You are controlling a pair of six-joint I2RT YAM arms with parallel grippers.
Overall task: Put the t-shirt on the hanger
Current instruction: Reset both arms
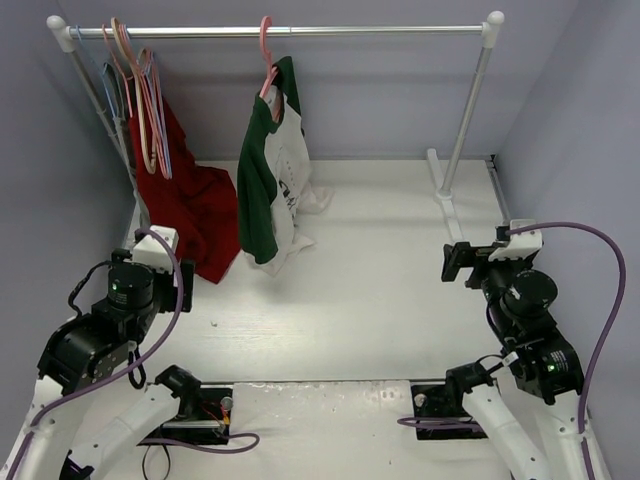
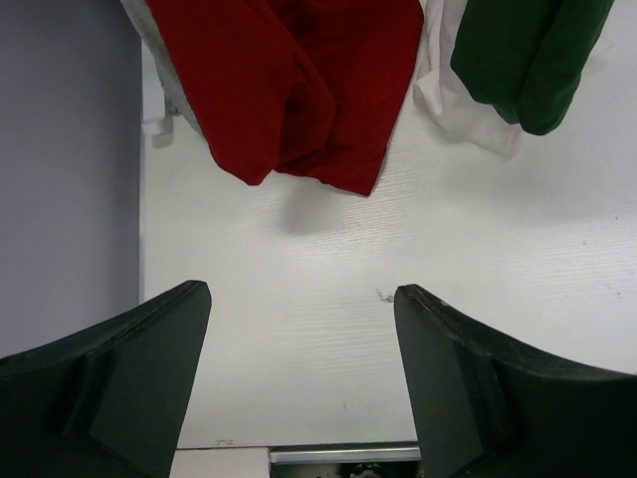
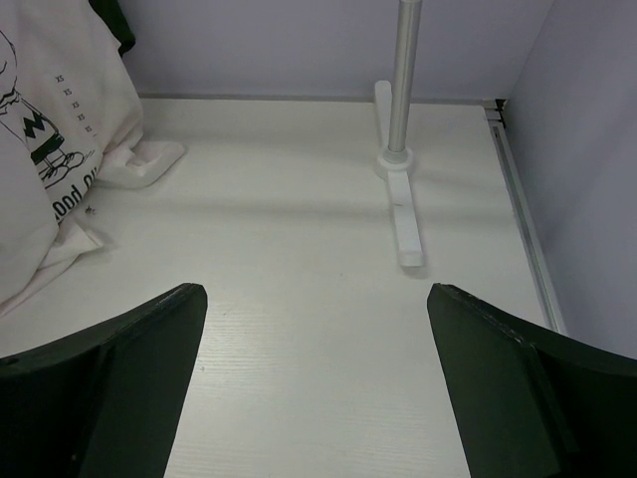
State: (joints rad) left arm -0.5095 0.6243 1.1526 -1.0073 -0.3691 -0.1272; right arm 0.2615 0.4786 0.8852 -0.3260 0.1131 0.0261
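The t-shirt (image 1: 268, 175), white with dark green sleeves and shoulders, hangs from the pink hanger (image 1: 266, 55) on the rail, and its lower edge touches the table. Its green sleeve shows at the top right of the left wrist view (image 2: 528, 55), and its printed white front shows at the left of the right wrist view (image 3: 45, 149). My left gripper (image 1: 180, 285) is open and empty over the table near the left front, apart from the shirt. My right gripper (image 1: 458, 262) is open and empty at the right, pointing towards the back.
A red garment (image 1: 185, 210) hangs at the rail's left end with several spare hangers (image 1: 140, 90); it also shows in the left wrist view (image 2: 299, 90). The rack's right post (image 1: 468, 110) and its foot (image 3: 403, 214) stand at the back right. Grey walls close in on three sides.
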